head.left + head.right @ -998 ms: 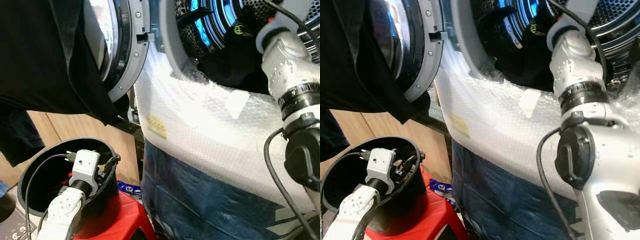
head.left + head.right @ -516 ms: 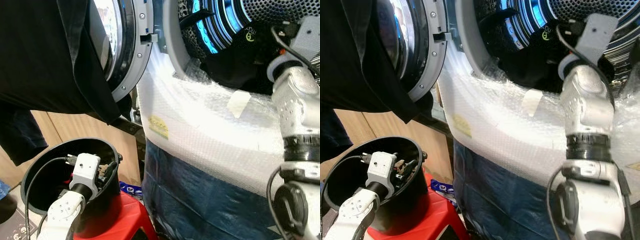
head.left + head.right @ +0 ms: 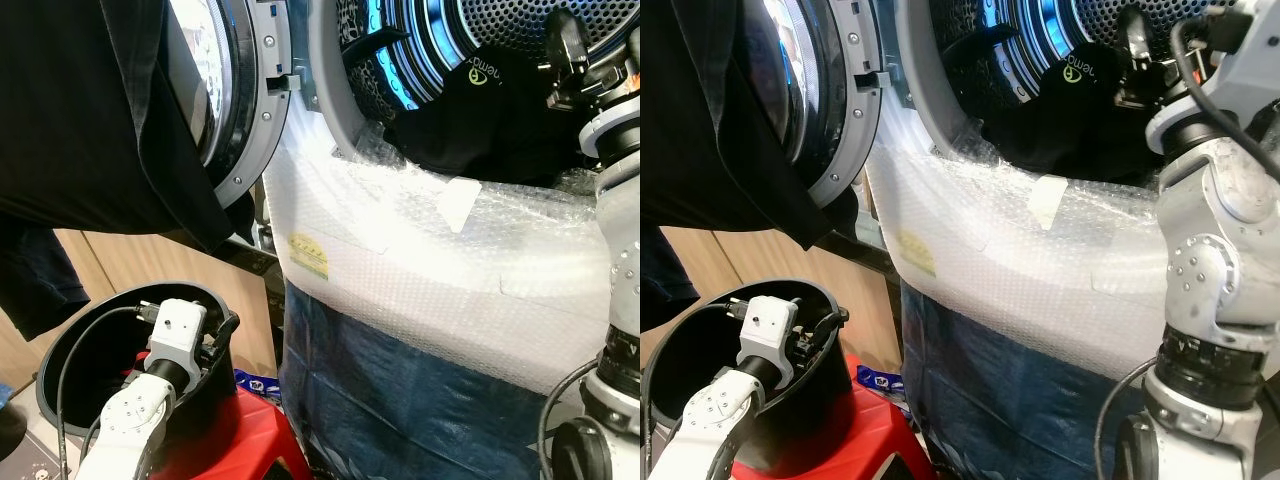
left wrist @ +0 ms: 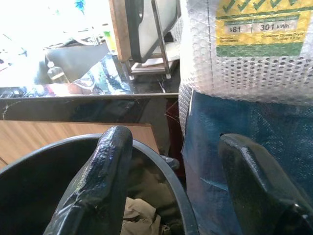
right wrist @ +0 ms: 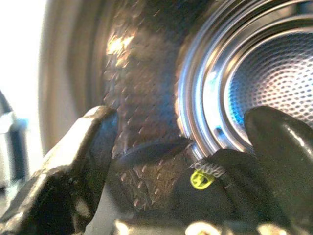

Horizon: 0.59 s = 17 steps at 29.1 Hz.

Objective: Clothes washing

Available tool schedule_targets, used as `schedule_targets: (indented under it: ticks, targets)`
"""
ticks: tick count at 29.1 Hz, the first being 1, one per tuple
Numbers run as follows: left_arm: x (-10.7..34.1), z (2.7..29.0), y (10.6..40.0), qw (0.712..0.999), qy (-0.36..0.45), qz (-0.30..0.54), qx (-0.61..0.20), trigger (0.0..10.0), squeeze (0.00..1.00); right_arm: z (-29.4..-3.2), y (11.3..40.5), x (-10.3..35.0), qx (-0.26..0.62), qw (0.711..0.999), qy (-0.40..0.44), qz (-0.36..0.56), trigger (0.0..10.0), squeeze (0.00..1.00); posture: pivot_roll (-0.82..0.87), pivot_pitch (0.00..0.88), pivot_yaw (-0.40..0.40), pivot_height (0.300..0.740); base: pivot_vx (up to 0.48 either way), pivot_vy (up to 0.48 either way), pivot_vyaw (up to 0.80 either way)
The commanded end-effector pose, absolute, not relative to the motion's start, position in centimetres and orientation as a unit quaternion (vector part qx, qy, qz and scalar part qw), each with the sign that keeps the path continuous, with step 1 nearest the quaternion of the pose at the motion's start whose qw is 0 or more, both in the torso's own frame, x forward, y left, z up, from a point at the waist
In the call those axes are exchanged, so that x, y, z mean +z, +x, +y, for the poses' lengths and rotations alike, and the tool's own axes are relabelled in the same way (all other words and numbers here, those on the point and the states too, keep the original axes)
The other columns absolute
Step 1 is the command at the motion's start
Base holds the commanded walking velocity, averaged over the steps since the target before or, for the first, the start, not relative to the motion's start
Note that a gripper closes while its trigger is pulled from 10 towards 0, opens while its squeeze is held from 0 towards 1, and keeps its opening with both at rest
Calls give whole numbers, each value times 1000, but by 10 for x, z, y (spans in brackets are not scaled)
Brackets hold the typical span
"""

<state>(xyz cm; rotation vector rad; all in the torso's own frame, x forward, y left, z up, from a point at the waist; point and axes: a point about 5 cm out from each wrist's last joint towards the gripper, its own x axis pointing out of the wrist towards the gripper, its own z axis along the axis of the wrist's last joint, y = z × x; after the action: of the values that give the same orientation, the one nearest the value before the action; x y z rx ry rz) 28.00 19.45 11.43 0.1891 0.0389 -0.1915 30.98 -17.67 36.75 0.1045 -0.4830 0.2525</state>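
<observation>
Two grippers are at work, one high and one low. The right gripper is raised at the mouth of the washing machine drum, its two black fingers spread wide apart with nothing between them; just ahead of its fingertips and slightly below lies a black garment with a small yellow-green logo, heaped in the lower part of the drum and spilling toward the door gasket. Beyond that gripper the perforated steel wall of the drum glows blue. Below the right gripper the front of the washing machine is wrapped in bubble wrap, with blue plastic film lower down and a yellow-green label on the wrap. The left gripper hangs low, at the rim of a black bucket that stands on a red stool; its fingers are also parted and grip nothing, one over the bucket's inside, the other just outside the rim toward the blue film. Under the left gripper, down in the bucket, crumpled pale cloth can be made out. Above the left gripper the round machine door stands swung open, and a large black cloth hangs in front of it.
</observation>
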Motion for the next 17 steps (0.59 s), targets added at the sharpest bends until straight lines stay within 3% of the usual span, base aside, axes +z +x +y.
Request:
schedule_targets:
  ticks: [1,7,12,17]
  targets:
    - [115,197,282,990,100,25,-95,10000,0,-153,314,349,171,968,31,-179,10000,0,155,0,104,740,0,0,0]
    - [116,195,283,990,98,22,-95,10000,0,-113,313,330,246,962,34,-113,10000,0,159,0,102,740,0,0,0]
    - [116,195,284,990,98,22,-95,10000,0,-107,319,326,237,967,21,-92,10000,0,148,0,106,740,0,0,0]
    - [117,193,287,990,96,20,-97,10000,0,-111,341,331,173,984,-8,-50,10000,0,144,0,102,740,0,0,0]
